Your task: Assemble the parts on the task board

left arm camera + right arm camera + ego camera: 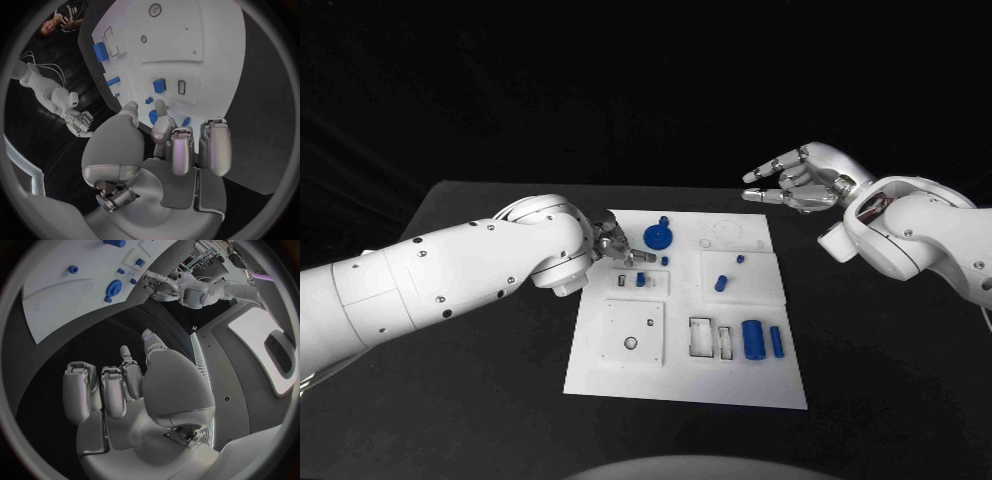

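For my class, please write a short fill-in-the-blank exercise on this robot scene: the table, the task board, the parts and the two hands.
1. The white task board lies on a table whose colour is ____.
2. The small parts on the board are coloured ____.
3. The hand over the board's edge, its fingers close to the round blue part, is the robot's ____ hand.
4. The right hand hovers off the board and holds ____.

Missing words: black; blue; left; nothing
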Robot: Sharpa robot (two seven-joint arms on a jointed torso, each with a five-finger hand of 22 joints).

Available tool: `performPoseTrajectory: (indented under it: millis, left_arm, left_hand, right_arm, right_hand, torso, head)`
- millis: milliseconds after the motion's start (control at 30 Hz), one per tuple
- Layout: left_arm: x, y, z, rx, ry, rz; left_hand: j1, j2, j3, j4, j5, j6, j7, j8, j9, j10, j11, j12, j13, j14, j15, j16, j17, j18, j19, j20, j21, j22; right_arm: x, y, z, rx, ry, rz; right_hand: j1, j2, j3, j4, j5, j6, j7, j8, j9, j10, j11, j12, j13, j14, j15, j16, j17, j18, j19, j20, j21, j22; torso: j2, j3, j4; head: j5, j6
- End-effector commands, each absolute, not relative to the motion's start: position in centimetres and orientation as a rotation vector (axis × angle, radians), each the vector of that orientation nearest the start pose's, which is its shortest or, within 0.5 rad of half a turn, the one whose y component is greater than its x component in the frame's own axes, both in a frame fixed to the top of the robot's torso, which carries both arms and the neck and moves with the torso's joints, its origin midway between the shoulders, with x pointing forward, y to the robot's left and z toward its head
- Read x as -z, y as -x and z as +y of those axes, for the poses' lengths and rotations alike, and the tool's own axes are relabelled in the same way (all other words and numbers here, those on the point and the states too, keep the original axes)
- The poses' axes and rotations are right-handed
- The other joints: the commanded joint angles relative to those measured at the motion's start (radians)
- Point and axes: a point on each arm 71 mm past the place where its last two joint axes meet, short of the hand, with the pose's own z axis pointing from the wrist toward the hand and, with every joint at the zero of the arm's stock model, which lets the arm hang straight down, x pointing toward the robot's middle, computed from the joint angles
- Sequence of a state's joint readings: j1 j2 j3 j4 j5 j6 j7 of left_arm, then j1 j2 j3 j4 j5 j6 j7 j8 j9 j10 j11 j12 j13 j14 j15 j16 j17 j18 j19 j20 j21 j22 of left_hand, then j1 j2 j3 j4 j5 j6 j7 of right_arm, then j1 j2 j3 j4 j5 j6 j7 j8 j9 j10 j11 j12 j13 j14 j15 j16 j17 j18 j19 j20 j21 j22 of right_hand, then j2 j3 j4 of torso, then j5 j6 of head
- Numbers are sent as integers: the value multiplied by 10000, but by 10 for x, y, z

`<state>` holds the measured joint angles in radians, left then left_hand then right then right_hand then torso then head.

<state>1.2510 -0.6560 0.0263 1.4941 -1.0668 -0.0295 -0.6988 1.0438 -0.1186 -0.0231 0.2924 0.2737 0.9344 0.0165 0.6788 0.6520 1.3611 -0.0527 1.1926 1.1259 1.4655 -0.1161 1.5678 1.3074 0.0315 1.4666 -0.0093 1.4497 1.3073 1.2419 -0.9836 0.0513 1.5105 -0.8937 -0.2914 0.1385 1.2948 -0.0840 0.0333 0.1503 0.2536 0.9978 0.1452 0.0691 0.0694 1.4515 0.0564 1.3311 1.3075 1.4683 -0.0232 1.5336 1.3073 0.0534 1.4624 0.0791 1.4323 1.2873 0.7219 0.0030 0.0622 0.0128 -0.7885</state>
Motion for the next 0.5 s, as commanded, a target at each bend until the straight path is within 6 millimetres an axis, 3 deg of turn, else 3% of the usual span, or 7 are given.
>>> performPoseTrajectory:
  millis: [33, 167, 300, 400, 500]
  left_arm:
    - [167, -503, 148, 4021, 3209, 22467]
    - [147, -517, 158, 3757, 2555, 22993]
    - [129, -539, 168, 3214, 2294, 22861]
    - [122, -554, 173, 2670, 2151, 22637]
    - [120, -563, 175, 2360, 2093, 22510]
  left_hand:
    - [413, 73, -123, -11, -53, -359, 177, -353, -237, -480, 150, -656, -711, 1053, 160, 30, 2634, 178, 348, 128, -373, 437]
    - [1218, 281, -39, -48, -64, -919, 526, -1123, -854, -1041, 469, -1424, -1552, 1053, 397, 30, 2634, 310, 127, 346, -912, -220]
    - [1299, 306, -239, -14, -193, -955, 670, -1495, -1275, -1030, 584, -1408, -1606, 1053, 528, 30, 2634, 324, 132, 478, -974, -259]
    - [1017, 321, -541, -24, -1379, -615, 614, -1496, -1452, -853, 536, -1189, -1436, 1053, 513, 30, 2634, 309, 191, 491, -902, -145]
    - [925, 289, -668, 17, -1704, -478, 579, -1494, -1540, -777, 513, -1087, -1355, 1053, 487, 30, 2634, 299, 219, 481, -869, -92]
  right_arm:
    - [127, -500, -272, -9965, -3069, 15636]
    - [129, -500, -273, -9942, -3102, 15656]
    - [129, -501, -273, -9922, -3126, 15667]
    - [130, -501, -272, -9928, -3128, 15678]
    - [130, -502, -272, -9934, -3127, 15684]
  right_hand:
    - [-50, 23, -57, 12, -10, -58, -19, 14, 14, -81, 0, -57, 1053, 845, 34, -38, 1876, 52, -19, 25, -63, -8]
    - [-50, 23, -57, 12, -10, -58, -19, 14, 14, -81, 0, -57, 1053, 845, 34, -38, 1876, 52, -19, 25, -63, -8]
    - [-50, 23, -57, 12, -10, -58, -19, 14, 14, -81, 0, -57, 1053, 845, 34, -38, 1876, 52, -19, 25, -63, -8]
    - [-50, 23, -57, 12, -10, -58, -19, 14, 14, -81, 0, -57, 1053, 845, 34, -38, 1876, 52, -19, 25, -63, -8]
    - [-50, 23, -57, 12, -10, -58, -19, 14, 14, -81, 0, -57, 1053, 845, 34, -38, 1876, 52, -19, 25, -63, -8]
  torso:
    - [0, 3, 1]
    - [2, 8, 1]
    - [-1, 24, 15]
    - [23, 24, -9]
    - [19, 16, 3]
  head:
    - [-21, 46]
    - [-12, 106]
    - [12, 144]
    - [48, 199]
    - [75, 209]
